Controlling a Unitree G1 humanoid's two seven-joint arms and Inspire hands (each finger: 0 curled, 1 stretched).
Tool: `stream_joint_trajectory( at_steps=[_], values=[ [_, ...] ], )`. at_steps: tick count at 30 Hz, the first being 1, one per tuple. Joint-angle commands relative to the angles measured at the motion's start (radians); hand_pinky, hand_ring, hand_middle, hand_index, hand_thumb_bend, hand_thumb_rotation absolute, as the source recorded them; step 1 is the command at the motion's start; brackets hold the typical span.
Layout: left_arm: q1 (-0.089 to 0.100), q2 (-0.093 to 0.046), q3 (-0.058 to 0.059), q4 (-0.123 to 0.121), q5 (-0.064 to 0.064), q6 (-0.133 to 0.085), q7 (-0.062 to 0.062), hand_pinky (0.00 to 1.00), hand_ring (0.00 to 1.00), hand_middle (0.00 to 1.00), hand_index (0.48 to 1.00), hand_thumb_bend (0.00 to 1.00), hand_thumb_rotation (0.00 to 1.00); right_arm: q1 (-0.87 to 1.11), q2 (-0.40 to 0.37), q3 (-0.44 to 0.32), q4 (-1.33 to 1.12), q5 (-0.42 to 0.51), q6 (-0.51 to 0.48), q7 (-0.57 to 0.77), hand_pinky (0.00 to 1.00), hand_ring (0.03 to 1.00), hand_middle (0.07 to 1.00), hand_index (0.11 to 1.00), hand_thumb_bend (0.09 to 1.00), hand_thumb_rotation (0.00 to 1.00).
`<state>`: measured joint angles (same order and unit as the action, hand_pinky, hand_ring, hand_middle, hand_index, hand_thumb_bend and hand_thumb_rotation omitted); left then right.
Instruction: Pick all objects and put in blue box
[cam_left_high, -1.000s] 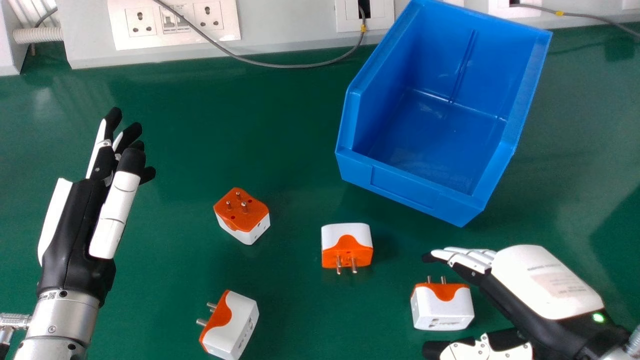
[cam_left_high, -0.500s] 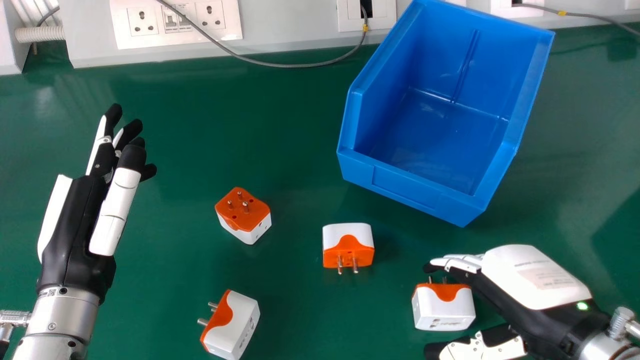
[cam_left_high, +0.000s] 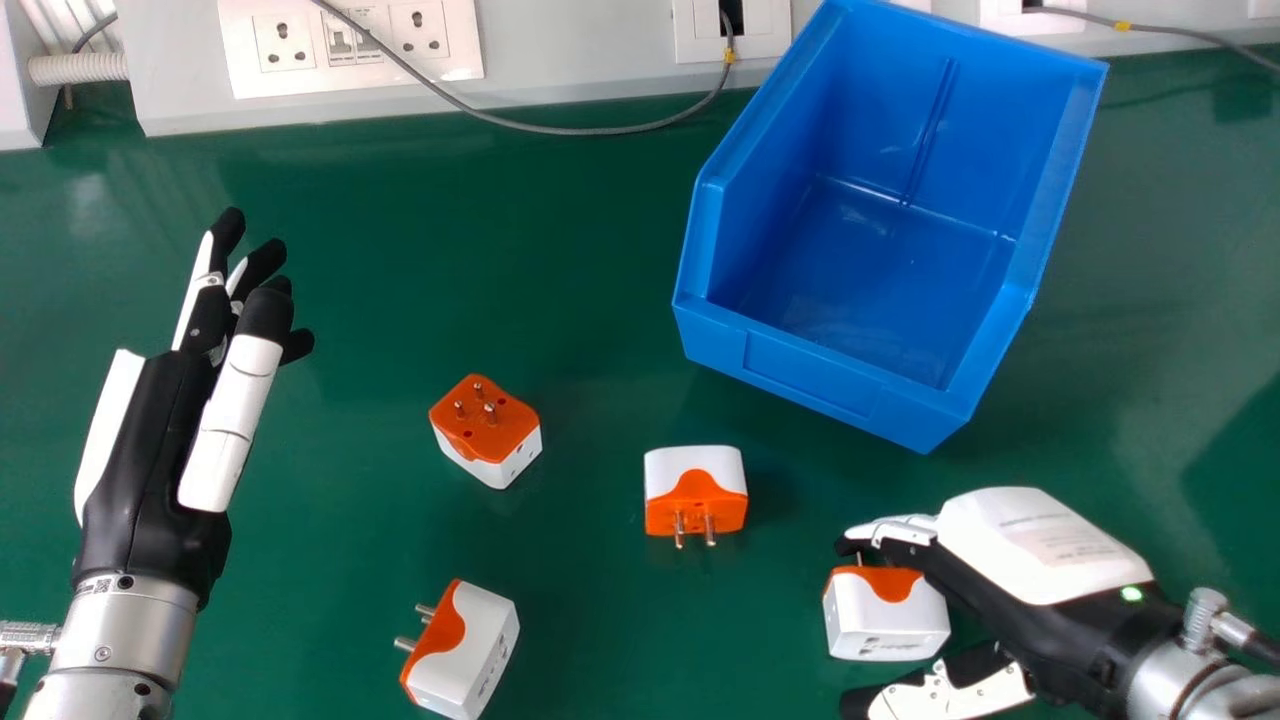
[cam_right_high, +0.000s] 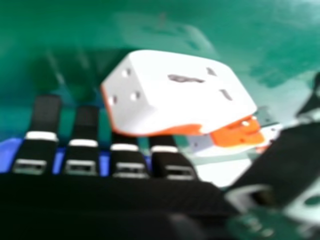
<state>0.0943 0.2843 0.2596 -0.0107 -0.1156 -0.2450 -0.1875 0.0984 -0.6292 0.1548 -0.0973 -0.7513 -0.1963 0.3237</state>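
Observation:
My right hand (cam_left_high: 1040, 550) is at the lower right, open around a white and orange adapter (cam_left_high: 886, 622), its fingers on the far side and thumb on the near side. In the right hand view the adapter (cam_right_high: 175, 95) lies between the fingers and thumb of the hand (cam_right_high: 85, 145); contact is unclear. Three more adapters lie on the table: one (cam_left_high: 696, 490) in the middle, one (cam_left_high: 486, 430) left of it with pins up, one (cam_left_high: 462, 650) at the near edge. The blue box (cam_left_high: 830, 385) stands behind. My left hand (cam_left_high: 150, 450) rests open at the left.
Green table surface (cam_left_high: 450, 250) extends between the left hand and the box. Along the back runs a white panel with sockets (cam_left_high: 350, 40), and a grey cable (cam_left_high: 560, 130) loops down from it onto the table behind the adapters.
My right hand has moved down, so it now partly covers the right adapter and its pins. The left hand, the adapters and the box hold their places.

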Motion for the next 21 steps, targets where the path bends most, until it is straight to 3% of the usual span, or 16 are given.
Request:
stream_joint_trajectory(
  at_steps=[1, 21],
  values=[
    [0.004, 0.007, 0.006, -0.028, 0.006, 0.001, 0.005, 0.86, 0.95, 0.96, 0.998, 0.81, 0.95, -0.022, -0.019, 0.001, 0.003, 0.004, -0.002, -0.005, 0.70, 0.826, 0.858, 0.829, 0.487, 0.58],
    [-0.005, 0.004, 0.006, 0.002, 0.005, -0.023, 0.002, 0.86, 0.95, 0.96, 0.996, 0.80, 0.95, -0.049, -0.006, 0.015, 0.016, -0.020, 0.039, -0.043, 0.71, 0.827, 0.863, 0.831, 0.491, 0.50]
  ],
)
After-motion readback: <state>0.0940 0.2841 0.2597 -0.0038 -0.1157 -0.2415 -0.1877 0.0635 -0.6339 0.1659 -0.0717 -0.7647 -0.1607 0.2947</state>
